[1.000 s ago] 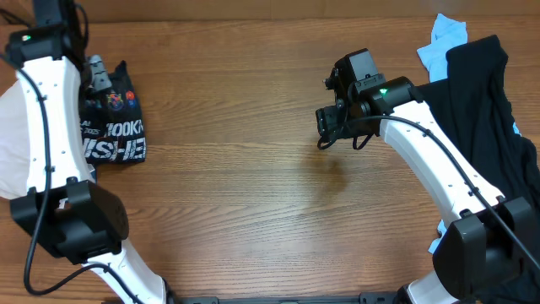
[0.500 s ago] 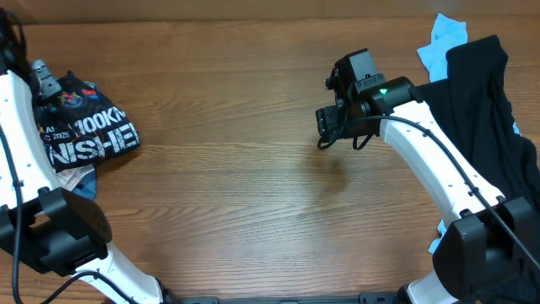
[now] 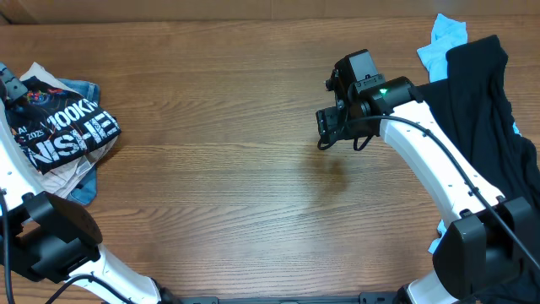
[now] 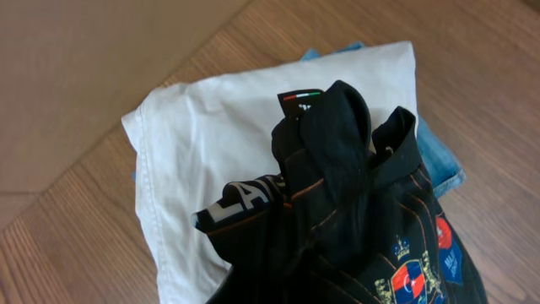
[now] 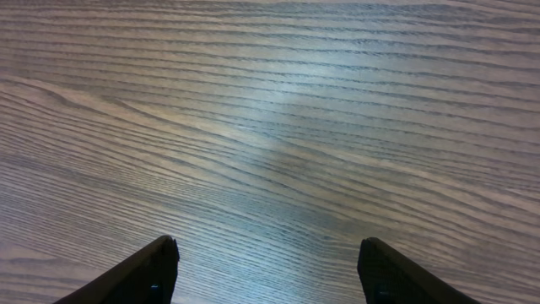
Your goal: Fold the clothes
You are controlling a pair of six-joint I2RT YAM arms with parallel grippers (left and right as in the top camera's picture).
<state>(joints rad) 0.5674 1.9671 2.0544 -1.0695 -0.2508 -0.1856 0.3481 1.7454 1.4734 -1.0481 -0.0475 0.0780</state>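
Note:
The clothes' black shirt, folded, with white lettering up, hangs from my left gripper at the far left above a white garment and blue denim. My left gripper sits at its left end, shut on the cloth. In the left wrist view the black shirt bunches up and hides my fingers, with the white garment folded beneath it. My right gripper hovers open over bare wood right of centre. Nothing lies between its fingers in the right wrist view.
A heap of plainer clothes lies at the right edge: a big black garment over a light blue one. The right arm runs alongside it. The wooden table stretches between the two piles.
My left arm has carried the folded black shirt leftward, over the white and denim stack at the table's left edge. The right arm has stayed still.

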